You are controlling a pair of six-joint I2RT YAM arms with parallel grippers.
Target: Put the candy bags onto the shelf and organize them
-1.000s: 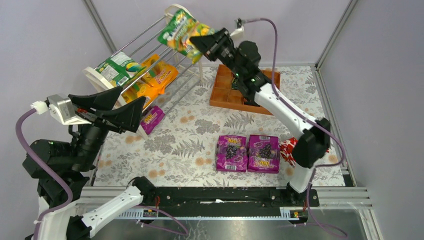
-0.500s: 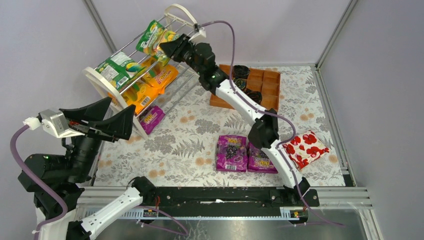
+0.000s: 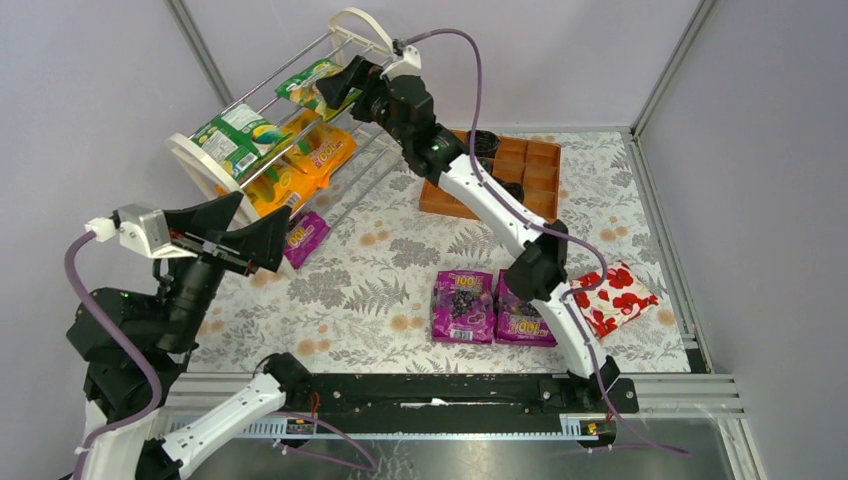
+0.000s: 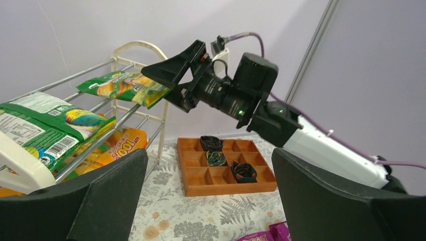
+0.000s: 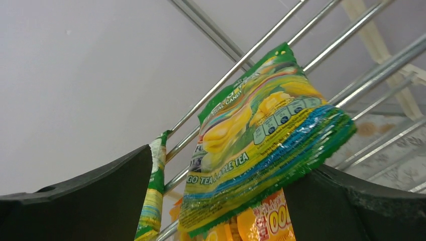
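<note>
Purple bag point(image 3: 522, 326) partly behind right arm point(image 3: 488, 203)

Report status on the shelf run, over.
Right gripper open around green bag lying on shelf top rods. Left gripper open, empty. Two purple bags lie on table. Nothing blocking.

Green bag point(image 5: 261, 145) — "APPLE TEA"

The top camera hangs above the near edge and looks down on the whole table point(image 3: 400, 260). The left wrist camera looks from the left edge toward the far right corner. The right wrist camera looks up, very close to the shelf point(image 4: 20, 169), which all views share.
</note>
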